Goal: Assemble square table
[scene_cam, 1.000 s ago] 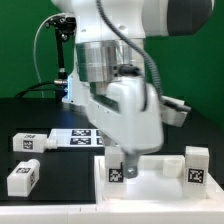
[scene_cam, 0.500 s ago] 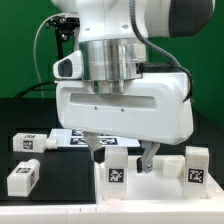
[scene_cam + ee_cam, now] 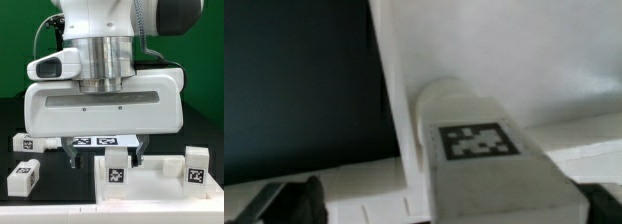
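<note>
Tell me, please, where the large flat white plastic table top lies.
In the exterior view, the table top lies at lower right, beneath the open gripper, with two loose white block legs on that view's left.

No words, numbers or brand marks legible. Black-and-white square tags (image 3: 478,141) only: on the leg (image 3: 118,167) beneath the gripper (image 3: 110,155), on the legs (image 3: 196,165) to either side of it, and on the marker board (image 3: 95,142) beyond it.

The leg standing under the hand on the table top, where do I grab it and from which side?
Take the leg by its upper part, across its two side faces, coming straight down from above. It stands upright on the table top, tag face toward the exterior camera, and the open hand straddles it.
</note>
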